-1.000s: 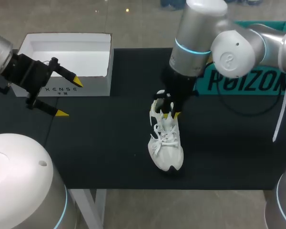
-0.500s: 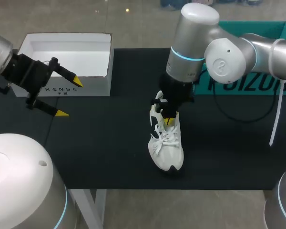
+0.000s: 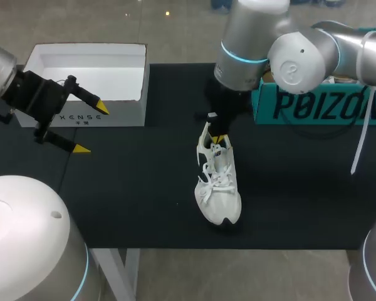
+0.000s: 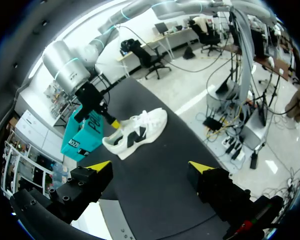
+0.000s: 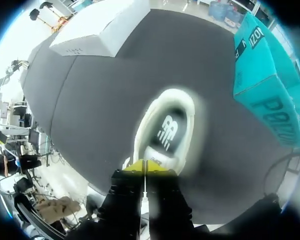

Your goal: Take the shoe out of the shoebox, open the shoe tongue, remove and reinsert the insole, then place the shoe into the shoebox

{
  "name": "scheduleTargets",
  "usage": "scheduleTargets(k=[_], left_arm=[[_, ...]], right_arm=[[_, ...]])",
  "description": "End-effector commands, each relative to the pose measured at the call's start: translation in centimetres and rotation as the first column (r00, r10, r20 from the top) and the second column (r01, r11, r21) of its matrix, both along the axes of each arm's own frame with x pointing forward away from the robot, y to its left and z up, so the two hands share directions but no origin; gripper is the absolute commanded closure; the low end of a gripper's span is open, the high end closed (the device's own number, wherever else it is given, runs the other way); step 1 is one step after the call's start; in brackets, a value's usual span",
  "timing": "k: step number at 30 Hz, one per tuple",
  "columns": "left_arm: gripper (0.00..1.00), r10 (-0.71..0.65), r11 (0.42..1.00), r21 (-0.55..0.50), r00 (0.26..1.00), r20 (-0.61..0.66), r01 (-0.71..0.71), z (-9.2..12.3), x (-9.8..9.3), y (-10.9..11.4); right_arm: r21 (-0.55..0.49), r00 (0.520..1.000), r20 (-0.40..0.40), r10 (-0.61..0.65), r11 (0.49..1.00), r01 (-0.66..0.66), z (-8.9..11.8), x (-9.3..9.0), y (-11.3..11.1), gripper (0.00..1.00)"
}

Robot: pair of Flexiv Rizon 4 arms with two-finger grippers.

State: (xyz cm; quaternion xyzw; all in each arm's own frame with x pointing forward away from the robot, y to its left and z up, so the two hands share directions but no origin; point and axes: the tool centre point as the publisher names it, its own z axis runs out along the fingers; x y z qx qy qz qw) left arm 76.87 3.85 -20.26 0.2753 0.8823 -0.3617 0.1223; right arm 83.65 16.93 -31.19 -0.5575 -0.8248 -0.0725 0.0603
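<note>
A white sneaker (image 3: 218,188) lies on the black table, toe toward the front edge; it also shows in the left wrist view (image 4: 135,132). My right gripper (image 3: 220,138) stands over its opening, shut, its yellow tips pinching the top edge of the tongue (image 5: 155,157). Ahead of the right gripper (image 5: 145,165), the dark insole (image 5: 167,132) with a white logo lies inside the shoe. The open white shoebox (image 3: 106,116) stands empty at the back left. In front of that box my left gripper (image 3: 92,129) hovers open, holding nothing, far from the shoe (image 4: 150,166).
A teal box (image 3: 319,106) lies at the back right, just behind my right arm, also seen beside the shoe (image 5: 260,75). A black cable curls in front of it. The table's front edge runs close below the shoe's toe.
My right gripper closed at the tongue, then drew up and back toward the heel. The right arm swung slightly left. The left arm stayed still.
</note>
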Motion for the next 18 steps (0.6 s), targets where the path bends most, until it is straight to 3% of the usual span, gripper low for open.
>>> scheduleTargets(k=[1, 2, 3, 4, 5, 8, 14, 18], left_arm=[[0.00, 0.000, 1.000, 0.005, 1.000, 0.000, 0.000, 0.0, -0.1, 0.0], [0.00, 0.000, 1.000, 0.005, 1.000, 0.000, 0.000, 0.0, -0.1, 0.0], [0.00, 0.000, 1.000, 0.005, 1.000, 0.000, 0.000, 0.0, -0.1, 0.0], [0.00, 0.000, 1.000, 0.005, 1.000, 0.000, 0.000, 0.0, -0.1, 0.0], [0.00, 0.000, 1.000, 0.005, 1.000, 0.000, 0.000, 0.0, -0.1, 0.0], [0.00, 0.000, 1.000, 0.005, 1.000, 0.000, 0.000, 0.0, -0.1, 0.0], [0.00, 0.000, 1.000, 0.005, 1.000, 0.000, 0.000, 0.0, -0.1, 0.0], [0.00, 0.000, 1.000, 0.005, 1.000, 0.000, 0.000, 0.0, -0.1, 0.0]], right_arm=[[-0.027, 0.988, 0.074, 0.137, 0.990, -0.135, 0.4, 0.1, -0.6, 1.00], [-0.024, 0.972, 0.114, 0.206, 0.979, -0.204, 0.3, 0.2, -0.7, 1.00], [0.021, 0.958, 0.144, 0.248, 0.967, -0.253, 1.3, 3.4, -0.7, 1.00], [-0.001, 0.929, 0.177, 0.324, 0.944, -0.329, 3.8, 2.3, 0.6, 1.00], [-0.003, 0.909, 0.190, 0.370, 0.926, -0.377, 4.5, 1.7, 1.0, 1.00], [-0.039, 0.777, 0.225, 0.588, 0.802, -0.596, 4.7, 1.1, 1.2, 1.00], [-0.026, 0.713, 0.191, 0.675, 0.729, -0.684, 4.7, 1.4, 0.5, 1.00], [-0.068, 0.644, 0.157, 0.749, 0.659, -0.749, 4.5, 1.3, 0.7, 1.00]])
